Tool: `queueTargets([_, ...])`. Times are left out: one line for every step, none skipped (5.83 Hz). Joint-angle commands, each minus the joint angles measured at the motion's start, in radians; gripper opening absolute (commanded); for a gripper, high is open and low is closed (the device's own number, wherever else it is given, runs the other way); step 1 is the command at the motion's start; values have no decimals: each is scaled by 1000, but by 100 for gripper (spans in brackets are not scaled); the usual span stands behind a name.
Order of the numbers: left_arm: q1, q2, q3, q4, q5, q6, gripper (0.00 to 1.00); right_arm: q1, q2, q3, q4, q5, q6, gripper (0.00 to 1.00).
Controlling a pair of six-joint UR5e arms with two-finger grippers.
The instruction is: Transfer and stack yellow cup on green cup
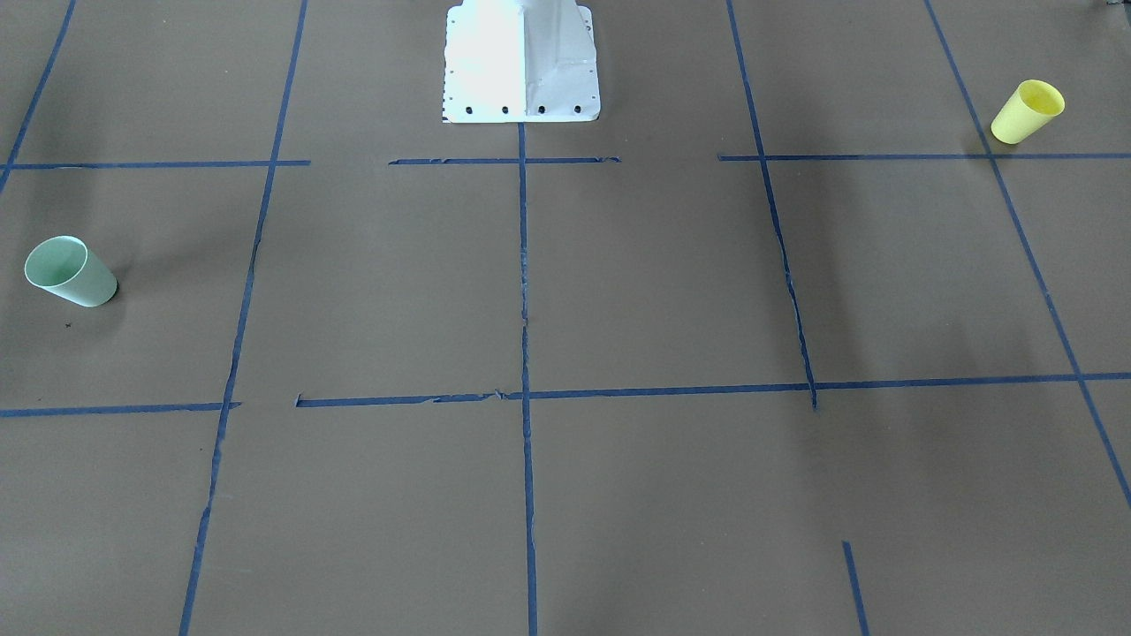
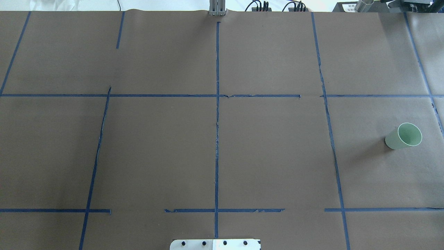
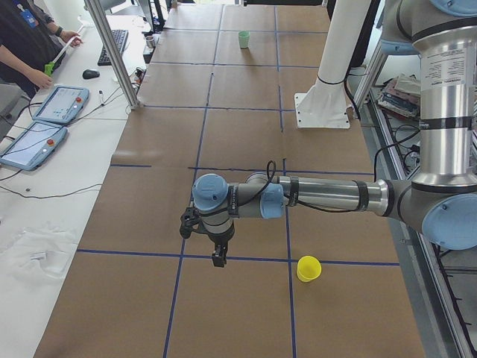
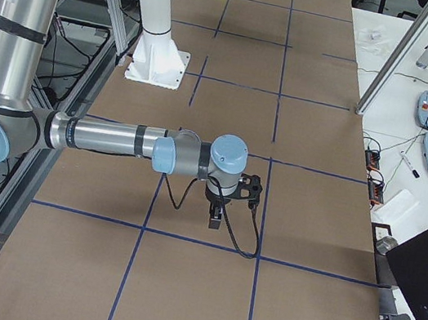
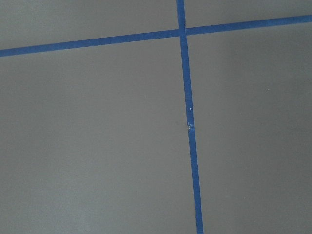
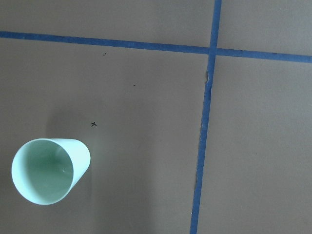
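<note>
The yellow cup (image 1: 1028,111) stands upright, mouth up, on the brown table near the robot's left end, and shows large in the exterior left view (image 3: 308,268). The green cup (image 1: 71,272) stands upright near the robot's right end (image 2: 404,136). The right wrist view looks down into the green cup (image 6: 48,170) at lower left. My left gripper (image 3: 218,259) hangs above the table, to the left of the yellow cup in that view and apart from it. My right gripper (image 4: 215,221) hangs over the table; the green cup is hidden in that view. I cannot tell whether either gripper is open or shut.
The white robot pedestal (image 1: 521,62) stands at the table's back middle. Blue tape lines (image 2: 217,132) grid the brown table. Beside the table are an aluminium post (image 3: 112,52), teach pendants (image 3: 56,104) and an operator (image 3: 30,45).
</note>
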Motion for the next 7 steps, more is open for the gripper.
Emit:
queueTargets([0, -68, -33, -6, 6, -2, 100, 1, 1, 2, 0, 0, 0, 100])
queueTargets([-1, -74, -61, -9, -5, -2, 100, 1, 1, 2, 0, 0, 0, 100])
queueTargets([-1, -65, -119, -20, 6, -21, 100, 1, 1, 2, 0, 0, 0, 100])
queueTargets([-1, -54, -142, -111, 9, -91, 100, 1, 1, 1, 0, 0, 0, 100])
queueTargets([8, -54, -171, -173, 38, -205, 100, 1, 1, 1, 0, 0, 0, 100])
queueTargets([80, -24, -257, -175, 140, -348, 100, 1, 0, -1, 0, 0, -1, 100])
queueTargets([184, 5, -329, -175, 226, -525, 100, -1, 0, -2, 0, 0, -1, 100])
